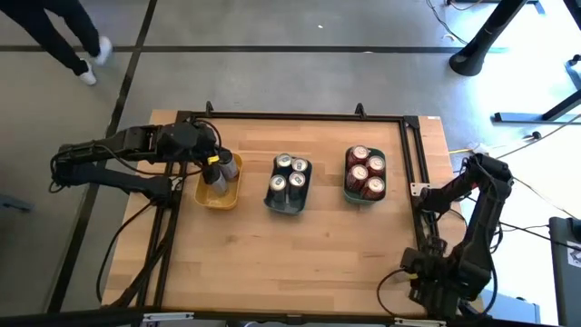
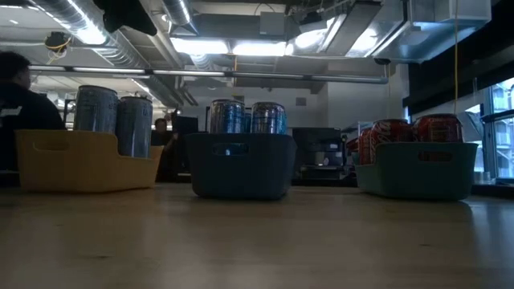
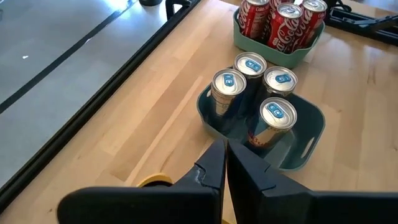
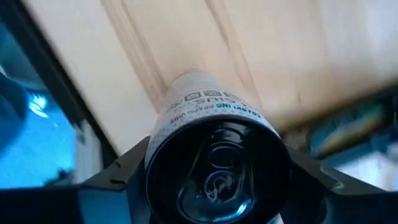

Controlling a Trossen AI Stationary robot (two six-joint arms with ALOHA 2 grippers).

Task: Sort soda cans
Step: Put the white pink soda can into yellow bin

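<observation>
A pale printed can point(image 4: 211, 124) is gripped in the right hand point(image 4: 217, 171), top end toward the wrist camera, with one dark finger point(image 4: 124, 168) laid against each side. How firmly it is clamped cannot be judged. Bare wood of the bench point(image 1: 300, 263) is seen beyond the can. In the high view the right arm point(image 1: 472, 209) is folded over the bench's right edge, toward the front right corner, and the can itself cannot be made out there.

The step in hand is judged to be the pick-up of one more can for sorting. A carry across the bench and an upright placement among cans of its own kind is called for next.

Three trays are lined up across the middle of the bench. The teal tray point(image 1: 348, 193), nearest the right edge, is filled with four red cans point(image 1: 366, 173). The grey-blue tray point(image 1: 272, 202) at the centre is filled with four blue-topped cans point(image 1: 289, 173). The yellow tray point(image 1: 231, 186), near the left edge, is only partly filled with silver-grey cans point(image 1: 218, 177), so it is judged the likely destination.

That route is obstructed. The left hand point(image 1: 215, 163), fingers pressed together and nothing held, is hung directly over the yellow tray. The two full trays would also have to be cleared on the way.
</observation>
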